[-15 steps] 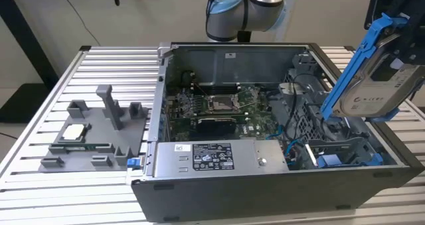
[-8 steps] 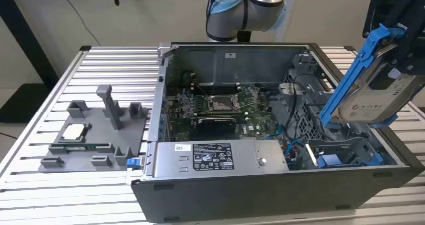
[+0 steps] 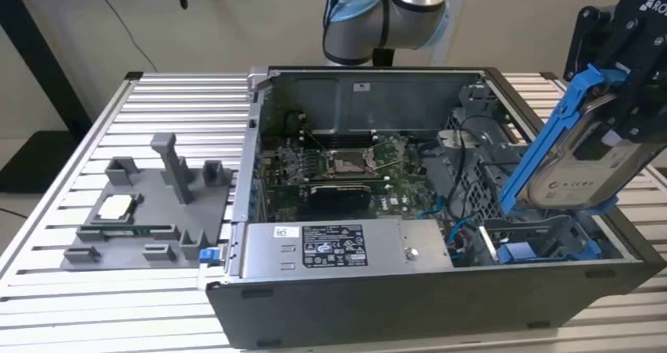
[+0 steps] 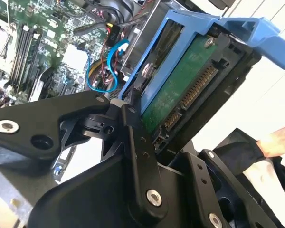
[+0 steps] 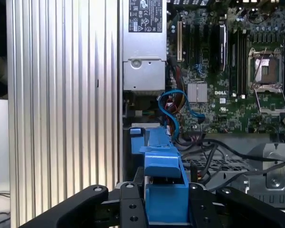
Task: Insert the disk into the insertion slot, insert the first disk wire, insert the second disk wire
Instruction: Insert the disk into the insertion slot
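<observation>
In the exterior view my gripper [image 3: 613,119] is shut on the disk [image 3: 586,173], a silver drive with a white label in a blue carrier frame [image 3: 542,146]. It hangs tilted, one end up, over the right end of the open PC case. Just beneath it lies the insertion slot [image 3: 536,240], a grey sheet-metal bay with a blue part inside. The second wrist view shows the disk's green circuit board and connector [image 4: 180,90] between my black fingers [image 4: 133,135]. The blue carrier [image 5: 164,183] also shows in the first wrist view. A looped blue wire [image 5: 173,107] and red and yellow wires [image 4: 104,64] lie beside the bay.
A grey power-supply box [image 3: 333,247] sits at the case front, and the motherboard [image 3: 344,165] lies behind it. A grey fixture plate [image 3: 146,212] with parts rests on the slatted table [image 3: 156,103] at the exterior view's left. A person's hand [image 4: 280,140] is in the background, away from the gripper.
</observation>
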`<action>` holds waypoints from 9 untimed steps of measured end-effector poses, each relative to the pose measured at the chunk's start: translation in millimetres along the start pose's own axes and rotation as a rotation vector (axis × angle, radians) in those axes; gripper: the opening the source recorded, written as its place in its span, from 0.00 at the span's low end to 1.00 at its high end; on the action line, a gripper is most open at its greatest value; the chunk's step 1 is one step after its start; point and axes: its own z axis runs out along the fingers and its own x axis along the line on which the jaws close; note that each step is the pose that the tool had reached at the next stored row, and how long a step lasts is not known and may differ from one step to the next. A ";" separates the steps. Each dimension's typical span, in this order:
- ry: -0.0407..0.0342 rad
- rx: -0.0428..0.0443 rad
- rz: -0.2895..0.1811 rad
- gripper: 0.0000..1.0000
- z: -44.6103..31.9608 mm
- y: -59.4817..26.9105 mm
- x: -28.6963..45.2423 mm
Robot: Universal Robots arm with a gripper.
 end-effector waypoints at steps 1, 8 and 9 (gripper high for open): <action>0.0000 0.0000 0.000 0.33 1.8 -0.1 0.3; 0.0000 0.0011 0.000 0.33 14.4 -0.6 0.4; 0.0001 0.0013 0.000 0.33 16.3 -0.7 0.4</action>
